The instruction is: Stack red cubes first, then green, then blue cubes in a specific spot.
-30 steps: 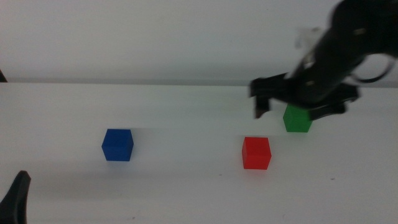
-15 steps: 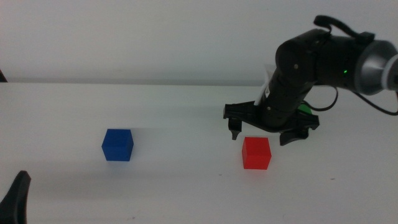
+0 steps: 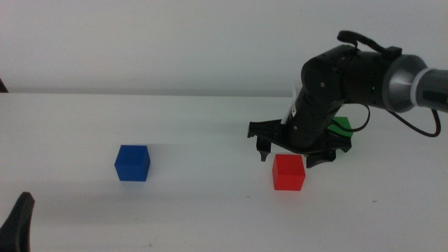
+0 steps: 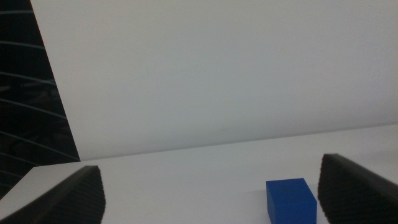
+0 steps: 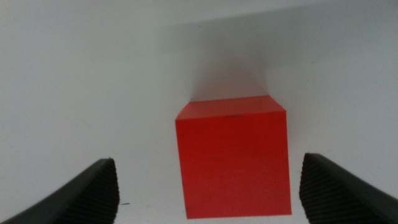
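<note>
Middle view: right gripper (image 3: 288, 152) hovering spread wide just above red cube (image 3: 288, 172), green cube (image 3: 340, 127) peeking out at its 2 o'clock, blue cube (image 3: 132, 162) sitting well apart at 9 o'clock on white table (image 3: 210, 210), left gripper (image 3: 17, 222) waiting at bottom edge; left wrist view: jaws standing open, blue cube (image 4: 291, 200) lying between them; right wrist view: red cube (image 5: 234, 155) sitting between parted jaws, untouched.
</note>
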